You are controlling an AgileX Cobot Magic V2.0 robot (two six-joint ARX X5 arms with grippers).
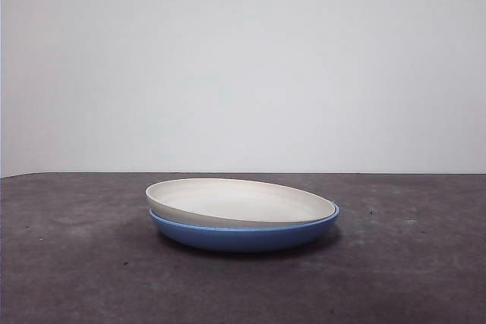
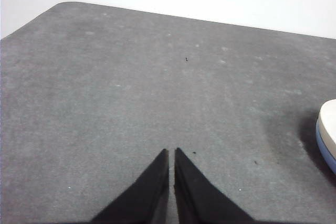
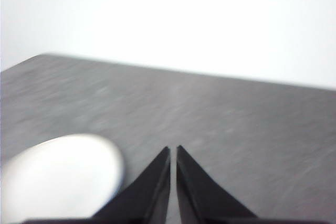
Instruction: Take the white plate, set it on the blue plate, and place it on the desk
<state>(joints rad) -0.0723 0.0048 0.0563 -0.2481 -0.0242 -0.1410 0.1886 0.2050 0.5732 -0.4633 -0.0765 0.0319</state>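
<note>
Front view: white plate (image 1: 241,201) is seen nested, tilted, on blue plate (image 1: 244,236) mid-worktop (image 1: 68,263); both hands are clenched, empty; stacking judged done.

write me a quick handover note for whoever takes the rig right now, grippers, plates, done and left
Left gripper: jaws shut, holding nothing, above bare desk; the plates show only at the edge of its view.
Right gripper: jaws shut, holding nothing, beside the white plate; its picture is blurred.
Plates: the white plate sits in the blue plate, tilted, one side riding higher on the blue rim. The stack is on the desk.
Done: the white plate is on the blue one.
Left: little or nothing; perhaps check that the white plate settles level.
</note>
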